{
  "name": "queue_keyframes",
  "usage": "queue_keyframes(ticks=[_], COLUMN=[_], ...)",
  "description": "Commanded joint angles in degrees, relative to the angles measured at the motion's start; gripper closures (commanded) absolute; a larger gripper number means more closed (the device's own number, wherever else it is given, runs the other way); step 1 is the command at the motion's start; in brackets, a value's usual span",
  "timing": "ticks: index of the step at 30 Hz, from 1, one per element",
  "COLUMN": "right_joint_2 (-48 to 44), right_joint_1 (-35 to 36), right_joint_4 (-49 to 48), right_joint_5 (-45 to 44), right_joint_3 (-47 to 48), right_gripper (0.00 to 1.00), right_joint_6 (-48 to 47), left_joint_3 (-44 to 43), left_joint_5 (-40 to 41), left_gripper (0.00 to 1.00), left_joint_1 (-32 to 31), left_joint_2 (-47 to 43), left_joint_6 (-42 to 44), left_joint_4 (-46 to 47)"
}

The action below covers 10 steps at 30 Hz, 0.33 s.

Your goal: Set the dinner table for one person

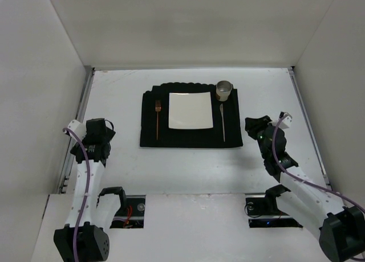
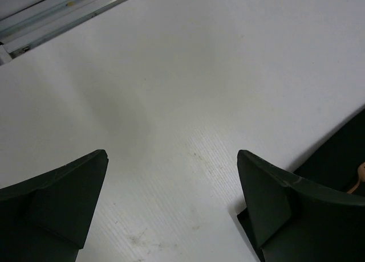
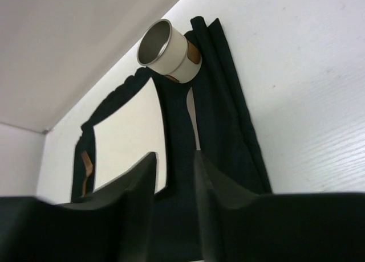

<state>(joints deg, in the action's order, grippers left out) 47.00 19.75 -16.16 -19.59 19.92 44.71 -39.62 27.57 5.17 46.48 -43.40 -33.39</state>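
The dinner table [image 1: 188,165] is a white tabletop. On it lies a black placemat [image 1: 149,121] with a white square plate [image 1: 190,110] in the middle, a copper fork [image 1: 157,117] left of the plate, a silver knife [image 1: 222,122] right of it, and a metal-lined cup [image 1: 224,90] at the mat's far right corner. My left gripper [image 1: 98,128] is open wide and empty over bare table [image 2: 171,102], left of the mat. My right gripper [image 1: 254,125] is just right of the mat's right edge. Its fingers [image 3: 137,176] stand a narrow gap apart, with nothing between them.
Metal rails run along the table's left edge [image 1: 84,102] and right edge [image 1: 305,114]; the left rail also shows in the left wrist view [image 2: 68,14]. White walls enclose the table on three sides. The right wrist view shows the cup [image 3: 166,50], the knife [image 3: 192,119] and the placemat [image 3: 228,119].
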Motion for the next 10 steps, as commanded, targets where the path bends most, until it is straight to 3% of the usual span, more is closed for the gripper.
queue_keyframes(ticks=[1,3,6,10], right_joint_2=[-1.74,-1.83,-2.18,-0.78], right_joint_1=[-0.54,-0.98,-0.72,-0.81], right_joint_4=[-0.89,-0.71,-0.36,-1.06], right_joint_5=[-1.85,-0.98,-0.62,-0.62], right_joint_3=[-0.76,-0.68,-0.32,-0.59], right_gripper=[0.7,0.75,0.74,0.55], right_joint_6=[0.55,0.99,0.82,1.17], left_joint_3=[1.47,1.82,2.61,1.74], left_joint_5=[-2.35,-2.0,-1.3,-0.94], left_gripper=[0.0,0.0,0.0,0.0], left_joint_1=[0.5,0.68,0.77,0.94], left_joint_2=[0.1,0.37,0.8,3.7], left_joint_6=[-0.81,-0.64,-0.29,-0.29], left_joint_4=[1.39,2.09,3.06,2.89])
